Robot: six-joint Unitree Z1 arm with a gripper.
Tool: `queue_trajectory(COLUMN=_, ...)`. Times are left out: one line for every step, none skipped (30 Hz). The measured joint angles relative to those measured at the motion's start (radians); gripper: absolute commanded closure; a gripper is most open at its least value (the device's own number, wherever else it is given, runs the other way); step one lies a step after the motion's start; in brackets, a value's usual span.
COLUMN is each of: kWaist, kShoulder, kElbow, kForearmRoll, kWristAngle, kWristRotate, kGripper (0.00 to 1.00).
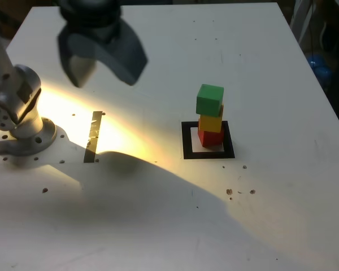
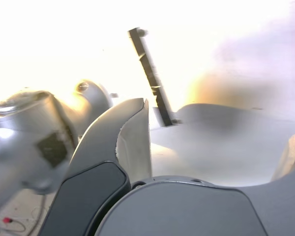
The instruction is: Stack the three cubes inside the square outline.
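Bare white desk (image 1: 158,226) fills the foreground of the exterior view, half in shadow, speckled with a few dark crumbs. Beyond it stands the stack: the red cube (image 1: 210,136) at the bottom, the yellow cube (image 1: 211,121) on it, the green cube (image 1: 209,100) on top, turned a little off square against the two beneath. The red one sits on the white centre of the square outline (image 1: 186,141), towards the frame's far side.

The pincer (image 1: 100,61) hangs high at the exterior view's upper left, well apart from the tower, its jaws spread wide with nothing between them; the wrist view shows the same gap, with only desk and the straight tape strip (image 2: 150,78) beyond the fingers. The arm's base (image 1: 17,121) stands at the exterior view's left, near that strip.

By my reading the stacking itself is done, all three cubes up and inside the frame, and the step in hand is the retreat. What remains calls only for keeping clear of the tower, since the skewed green cube looks the likeliest to slip if nudged.

No containers are in sight
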Motion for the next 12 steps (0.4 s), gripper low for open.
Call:
queue_trajectory(kWaist=0.0, kShoulder=-0.03, kElbow=0.037, kForearmRoll=-0.011, kWristAngle=0.001, kWristRotate=-0.007, kGripper=0.01)
queue_trajectory(kWaist=0.0, kShoulder=-0.059, kElbow=0.076, kForearmRoll=-0.026, kWristAngle=0.001, kWristRotate=-0.014, kGripper=0.01)
queue_trajectory(kWaist=0.0, kShoulder=-0.081, kElbow=0.107, kForearmRoll=-0.043, kWristAngle=0.001, kWristRotate=-0.019, kGripper=0.01)
queue_trajectory(kWaist=0.0, kShoulder=-0.093, kElbow=0.136, kForearmRoll=-0.062, kWristAngle=0.001, kWristRotate=-0.023, kGripper=0.01)
queue_trajectory(kWaist=0.0, kShoulder=-0.093, kElbow=0.172, kForearmRoll=-0.093, kWristAngle=0.001, kWristRotate=-0.028, kGripper=0.01)
queue_trajectory(kWaist=0.0, kShoulder=-0.086, kElbow=0.206, kForearmRoll=-0.12, kWristAngle=0.002, kWristRotate=-0.033, kGripper=0.01)
queue_trajectory(kWaist=0.0, kShoulder=-0.078, kElbow=0.234, kForearmRoll=-0.148, kWristAngle=0.003, kWristRotate=-0.035, kGripper=0.01)
queue_trajectory(kWaist=0.0, kShoulder=-0.069, kElbow=0.253, kForearmRoll=-0.173, kWristAngle=0.006, kWristRotate=-0.037, kGripper=0.01)
queue_trajectory(kWaist=0.0, kShoulder=-0.06, kElbow=0.268, kForearmRoll=-0.197, kWristAngle=0.01, kWristRotate=-0.038, kGripper=0.01)
queue_trajectory(kWaist=0.0, kShoulder=-0.052, kElbow=0.278, kForearmRoll=-0.213, kWristAngle=0.014, kWristRotate=-0.04, kGripper=0.01)
queue_trajectory(kWaist=0.0, kShoulder=-0.042, kElbow=0.287, kForearmRoll=-0.231, kWristAngle=0.017, kWristRotate=-0.042, kGripper=0.01)
queue_trajectory(kWaist=0.0, kShoulder=-0.035, kElbow=0.293, kForearmRoll=-0.245, kWristAngle=0.019, kWristRotate=-0.044, kGripper=0.01)
